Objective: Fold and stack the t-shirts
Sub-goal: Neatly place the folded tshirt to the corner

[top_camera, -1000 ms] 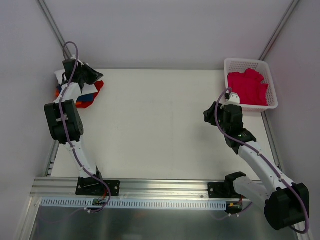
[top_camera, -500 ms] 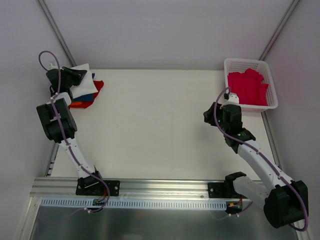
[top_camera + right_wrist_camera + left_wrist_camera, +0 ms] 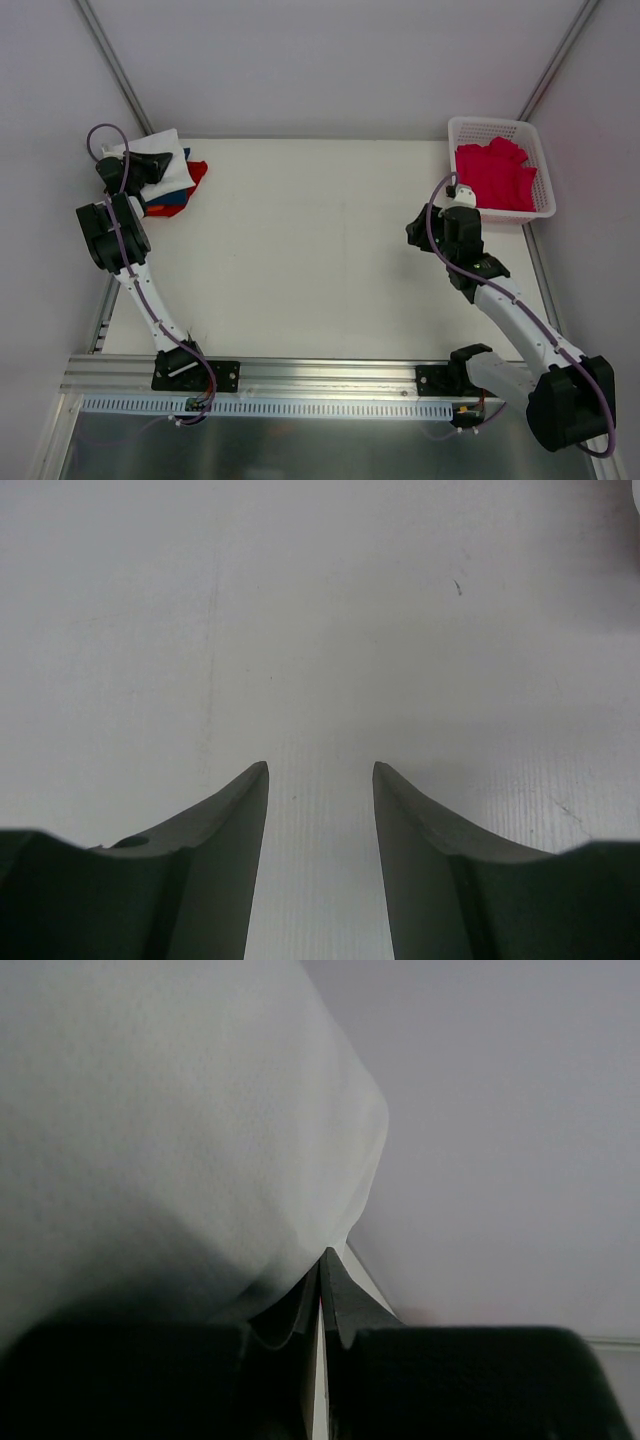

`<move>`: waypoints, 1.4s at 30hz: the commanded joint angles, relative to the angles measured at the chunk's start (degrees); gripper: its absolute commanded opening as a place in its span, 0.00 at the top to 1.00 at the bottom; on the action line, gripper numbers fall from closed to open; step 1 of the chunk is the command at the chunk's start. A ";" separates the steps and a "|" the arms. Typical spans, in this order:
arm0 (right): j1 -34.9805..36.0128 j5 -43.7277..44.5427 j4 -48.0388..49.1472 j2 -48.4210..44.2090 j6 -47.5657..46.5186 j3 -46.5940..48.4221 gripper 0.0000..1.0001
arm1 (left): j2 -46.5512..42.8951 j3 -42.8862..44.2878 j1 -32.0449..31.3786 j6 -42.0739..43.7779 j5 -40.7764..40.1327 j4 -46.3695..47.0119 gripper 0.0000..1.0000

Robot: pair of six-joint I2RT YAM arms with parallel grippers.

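Two arms show from above. The left gripper [image 3: 148,166] sits at the table's [image 3: 320,230] far left corner, on a white shirt [image 3: 172,160] that tops a pile. A blue shirt [image 3: 168,203] and a red shirt [image 3: 197,180] peek out below it. At the far right corner, a pink shirt [image 3: 495,175] fills the basket [image 3: 490,122]. The right gripper [image 3: 455,200] hovers just beside the basket, over bare table.

In the left wrist view, the fingers [image 3: 340,1310] are pressed together. White cloth covers the left half and reaches the tips. Whether a fold is pinched cannot be told. A grey wall [image 3: 500,1110] is behind.

In the right wrist view, the fingers [image 3: 235,820] stand spread with nothing between them, well above the table.
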 commanded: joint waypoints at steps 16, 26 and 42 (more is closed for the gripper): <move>-0.14 -2.71 2.20 2.49 2.10 1.33 0.51 | -10.49 0.14 -0.50 -0.29 3.12 -2.80 1.00; 0.22 -2.80 1.94 1.53 2.28 2.03 0.51 | -23.24 -3.89 -8.05 8.49 -0.65 -7.63 1.00; 0.66 -2.97 0.97 3.71 0.87 4.58 0.49 | -31.24 -9.61 -33.45 29.32 -10.14 -17.21 1.00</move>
